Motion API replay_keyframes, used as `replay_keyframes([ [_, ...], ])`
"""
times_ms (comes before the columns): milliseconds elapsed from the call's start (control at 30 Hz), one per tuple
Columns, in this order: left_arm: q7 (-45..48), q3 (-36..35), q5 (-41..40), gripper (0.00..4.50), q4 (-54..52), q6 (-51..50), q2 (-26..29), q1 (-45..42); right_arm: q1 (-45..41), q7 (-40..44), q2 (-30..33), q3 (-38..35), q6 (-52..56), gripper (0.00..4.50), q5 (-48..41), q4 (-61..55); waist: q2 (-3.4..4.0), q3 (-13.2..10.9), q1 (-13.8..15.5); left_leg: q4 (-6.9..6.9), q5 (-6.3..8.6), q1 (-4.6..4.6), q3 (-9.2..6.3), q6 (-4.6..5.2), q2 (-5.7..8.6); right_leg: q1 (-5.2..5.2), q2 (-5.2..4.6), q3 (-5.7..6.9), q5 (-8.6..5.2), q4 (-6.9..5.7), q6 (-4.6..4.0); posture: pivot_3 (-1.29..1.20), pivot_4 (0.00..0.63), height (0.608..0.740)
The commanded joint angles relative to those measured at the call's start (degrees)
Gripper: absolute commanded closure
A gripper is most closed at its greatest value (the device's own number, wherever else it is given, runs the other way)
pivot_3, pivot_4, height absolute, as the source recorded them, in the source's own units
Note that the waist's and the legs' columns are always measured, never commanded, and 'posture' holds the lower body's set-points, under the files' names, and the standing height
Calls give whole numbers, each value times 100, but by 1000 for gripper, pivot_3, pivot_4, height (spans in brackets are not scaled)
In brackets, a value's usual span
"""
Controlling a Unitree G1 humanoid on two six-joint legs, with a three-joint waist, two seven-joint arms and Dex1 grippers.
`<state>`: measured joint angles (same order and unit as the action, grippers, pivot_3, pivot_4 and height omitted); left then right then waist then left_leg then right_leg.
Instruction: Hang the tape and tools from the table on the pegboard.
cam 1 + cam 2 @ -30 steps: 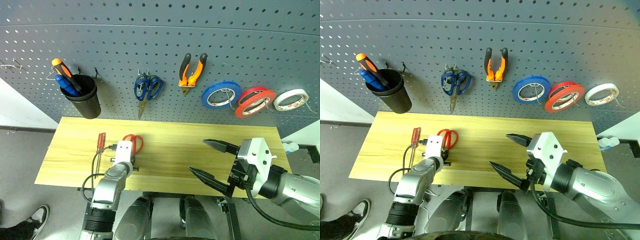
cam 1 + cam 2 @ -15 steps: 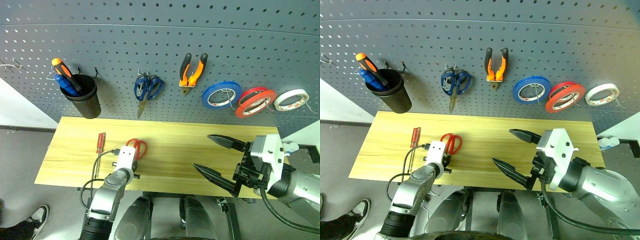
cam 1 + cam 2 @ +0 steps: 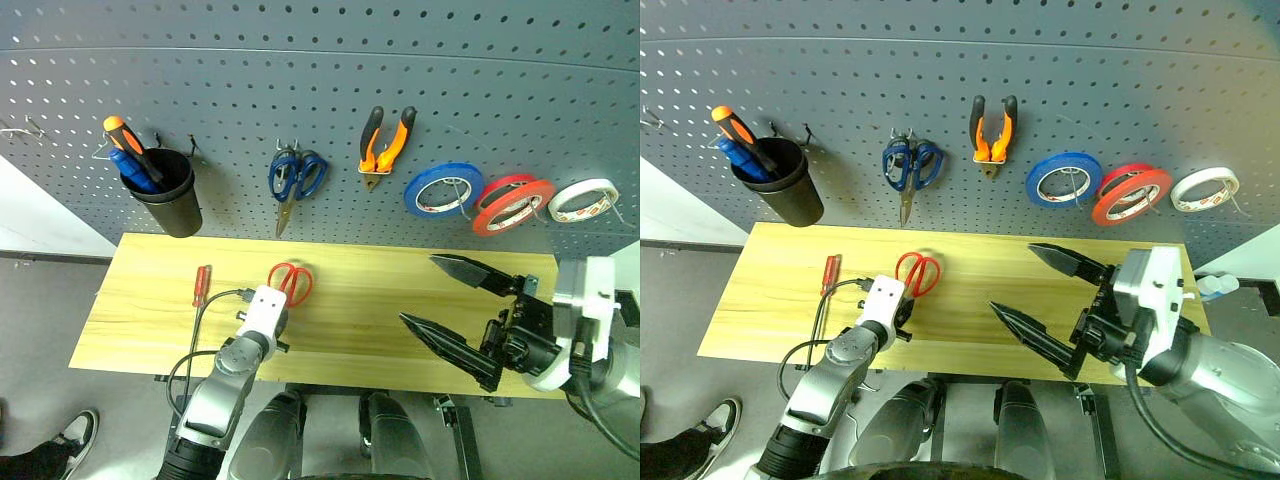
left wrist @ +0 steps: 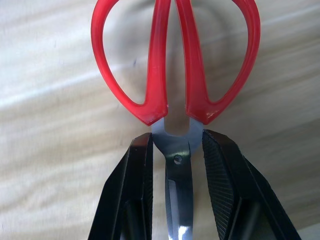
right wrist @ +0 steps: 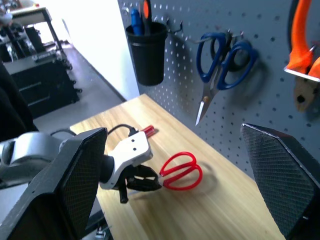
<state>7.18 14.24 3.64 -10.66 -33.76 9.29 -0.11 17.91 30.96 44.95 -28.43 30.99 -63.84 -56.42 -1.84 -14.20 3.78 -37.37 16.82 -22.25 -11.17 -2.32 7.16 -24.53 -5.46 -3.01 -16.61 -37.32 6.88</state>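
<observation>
The red-handled scissors [image 3: 292, 282] are held just above the table [image 3: 350, 300], handles pointing toward the pegboard [image 3: 300, 80]. My left gripper [image 4: 177, 142] is shut on their steel blades right behind the pivot, one black finger on each side. The slim red screwdriver [image 3: 202, 285] lies on the wood to the left of that hand. On the pegboard hang the orange-and-black pliers [image 3: 385, 140] and the red tape [image 3: 510, 203]. My right gripper [image 3: 418, 290] hovers over the table's right half, open and empty.
A black cup [image 3: 165, 190] holding an orange and a blue screwdriver hangs at the board's left. Blue scissors [image 3: 295, 178], a blue tape roll [image 3: 442, 190] and a white tape roll [image 3: 582, 199] also hang there. A person's shoe [image 3: 60, 440] shows on the floor at the lower left.
My left gripper has carried the red scissors to the right and lifted them slightly. The open right gripper has drifted upward.
</observation>
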Motion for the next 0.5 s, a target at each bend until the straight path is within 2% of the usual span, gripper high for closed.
replay_keyframes([
  [33,108,229,203,3423,-160,491,109,-10,51,8,-176,-265,-385,0,-240,-111,1,0,-4,0,0,0,0,0,0,0,0,0,0,0,0,-11,235,720],
  [500,557,829,816,3423,200,2693,683,62,451,199,-846,-113,-1191,0,62,-181,27,16,-12,-2,-1,2,3,0,-1,0,1,-2,2,-3,0,-9,226,720],
])
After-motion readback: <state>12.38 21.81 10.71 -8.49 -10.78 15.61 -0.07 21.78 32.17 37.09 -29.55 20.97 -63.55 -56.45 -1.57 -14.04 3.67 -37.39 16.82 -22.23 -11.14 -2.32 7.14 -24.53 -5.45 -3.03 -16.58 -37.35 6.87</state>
